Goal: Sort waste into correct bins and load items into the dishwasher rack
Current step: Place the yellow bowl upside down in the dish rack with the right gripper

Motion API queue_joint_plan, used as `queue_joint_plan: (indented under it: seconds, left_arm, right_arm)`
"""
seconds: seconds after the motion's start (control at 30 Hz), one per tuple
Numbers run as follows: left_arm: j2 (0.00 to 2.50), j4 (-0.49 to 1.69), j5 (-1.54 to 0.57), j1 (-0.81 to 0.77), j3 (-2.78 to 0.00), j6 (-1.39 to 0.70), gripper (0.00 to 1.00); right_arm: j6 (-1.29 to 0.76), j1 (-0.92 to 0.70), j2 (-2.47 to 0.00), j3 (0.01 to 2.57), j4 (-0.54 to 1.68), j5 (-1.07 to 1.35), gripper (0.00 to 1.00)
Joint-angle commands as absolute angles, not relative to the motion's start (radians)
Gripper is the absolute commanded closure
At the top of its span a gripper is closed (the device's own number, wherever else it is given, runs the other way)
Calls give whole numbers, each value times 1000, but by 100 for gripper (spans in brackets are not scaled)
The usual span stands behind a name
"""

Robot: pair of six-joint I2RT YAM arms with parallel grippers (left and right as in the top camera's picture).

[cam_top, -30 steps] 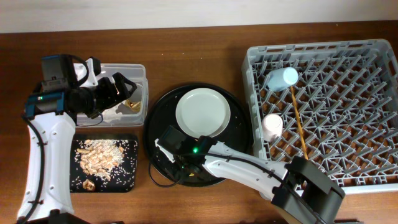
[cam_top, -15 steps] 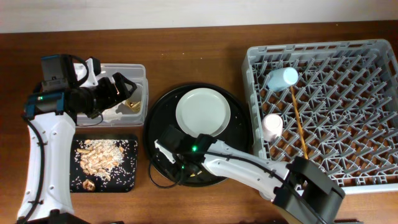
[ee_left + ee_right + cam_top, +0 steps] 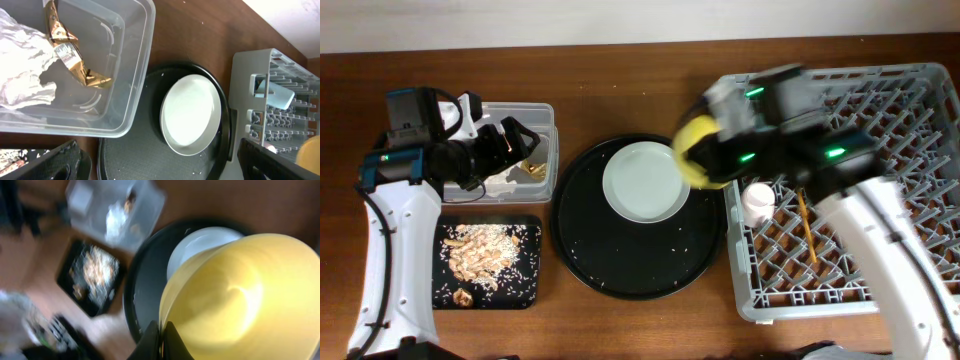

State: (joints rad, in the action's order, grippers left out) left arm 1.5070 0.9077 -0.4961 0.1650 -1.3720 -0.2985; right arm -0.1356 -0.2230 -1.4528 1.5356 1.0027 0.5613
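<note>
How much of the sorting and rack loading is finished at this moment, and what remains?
Done: the napkin and wrapper lie in the clear tub, the food scraps in the black tray; the blue cup, pink cup and chopsticks are in the rack. In hand: the right gripper holds the yellow bowl near the rack's left edge. Left: the plate on the round tray.

A brown wooden table [image 3: 620, 70] carries four things. At the far left stands a clear plastic tub [image 3: 545, 110], and a shallow black rectangular tray [image 3: 525, 290] lies just beside it on the near side, with a narrow strip of wood between them. A large round black tray [image 3: 630, 262] sits in the middle, close beside both. A big grey rack [image 3: 880, 72] fills the right side, its left wall right against the round tray's edge.
</note>
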Motion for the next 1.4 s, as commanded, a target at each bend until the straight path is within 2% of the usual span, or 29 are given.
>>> queue_joint_plan:
  seconds: [0.0,0.13,0.27,0.37,0.63,0.8,0.97,1.27,1.37]
  left_arm:
    - [1496,907,-496,168,-1376,-290,0]
    - [1496,907,-496,167,-1376,-290,0]
    - [1496,907,-496,167,-1376,-290,0]
    - [1496,907,-496,167,-1376,-290,0]
    - [1496,907,-496,167,-1376,-290,0]
    - [1496,907,-496,167,-1376,-290,0]
    - [1496,907,-496,167,-1376,-290,0]
    - [1496,907,-496,167,-1376,-290,0]
    - [1496,907,-496,167,-1376,-290,0]
  right_arm:
    - [-36,63,-1460,1555,991,807,96]
    - [-3,394,-1522,1554,895,989,96]
    - [69,508,-1650,1554,814,1164,96]
    - [75,520,-1862,1554,615,1500,96]
    - [94,559,-2039,1554,603,1507,96]
    - [93,586,-2056,1554,652,1464,96]
    - [94,625,-2056,1554,783,1329,96]
    - [101,748,-2055,1554,1012,1231,96]
    - [101,780,-2054,1554,1111,1175,90]
